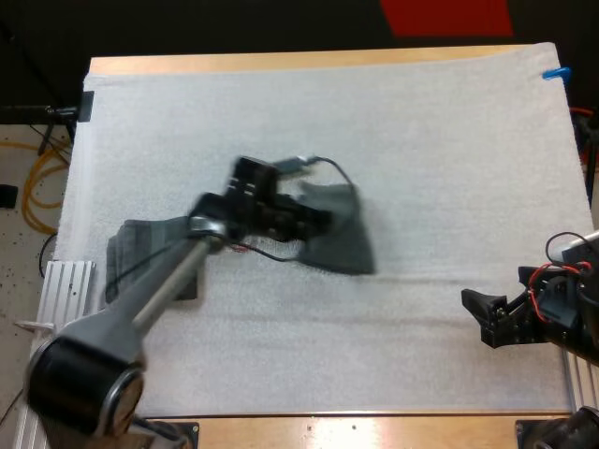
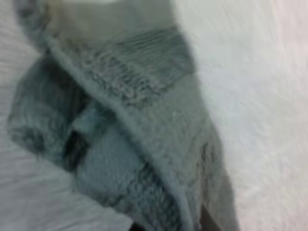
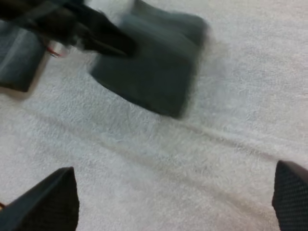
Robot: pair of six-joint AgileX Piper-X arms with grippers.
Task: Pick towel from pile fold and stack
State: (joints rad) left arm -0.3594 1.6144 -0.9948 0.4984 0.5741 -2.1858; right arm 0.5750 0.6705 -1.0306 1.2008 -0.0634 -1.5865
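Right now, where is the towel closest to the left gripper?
In the high view the towel lies near the middle of the mat, at the left gripper, with a second towel toward its left edge.

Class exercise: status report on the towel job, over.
Left gripper at the dark grey-green crumpled towel, mid-mat. Right gripper jaws open, over bare white mat. Second dark grey-green towel lies toward the mat's left edge; nothing blocking.

The left pincer is a smear at the towel, too blurry to make out. The left arm covers part of the folded stack. In the left wrist view the towel is fuzzy and cut off by the edges. The right pincer has its arm cut off at the high view's edge, and its fingers are cut short in the right wrist view.
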